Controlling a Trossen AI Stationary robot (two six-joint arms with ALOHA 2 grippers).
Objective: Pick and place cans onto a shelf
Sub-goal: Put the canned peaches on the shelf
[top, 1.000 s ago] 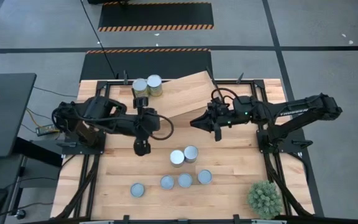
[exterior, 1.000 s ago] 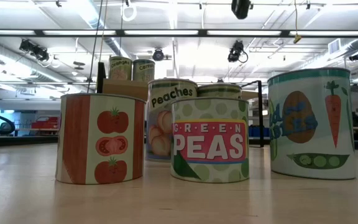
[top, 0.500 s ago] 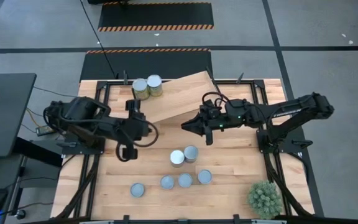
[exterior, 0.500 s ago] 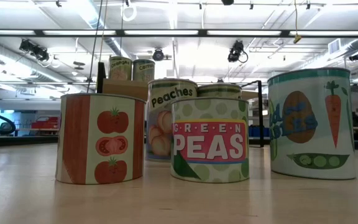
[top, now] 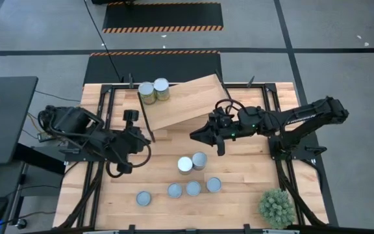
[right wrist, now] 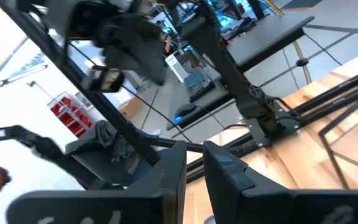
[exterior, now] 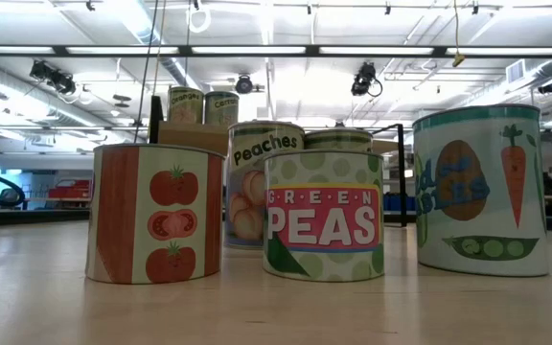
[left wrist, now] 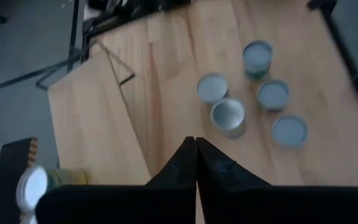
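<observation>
Two cans (top: 154,90) stand upright on the far left end of the light wood shelf (top: 184,101); they also show in the low view (exterior: 204,105). Several cans (top: 192,162) stand on the table nearer the front, two close together and the others in a row (top: 184,189). My left gripper (top: 147,138) is shut and empty, left of the shelf's near edge, pointing toward the table's right (left wrist: 195,163). My right gripper (top: 208,138) hangs just beyond the pair of cans, its fingers a narrow gap apart (right wrist: 194,168), empty.
A spiky green plant ball (top: 276,207) sits at the near right corner. Black frame rails (top: 102,162) run along both table sides. In the low view, tomato (exterior: 156,213), peas (exterior: 324,216) and carrot (exterior: 482,189) cans stand close to the camera.
My left gripper has drawn back toward the table's left edge and turned a little, still pointing partly down. My right gripper has gone a little toward the table's left and near edge, toward the pair of cans. No can has moved.
</observation>
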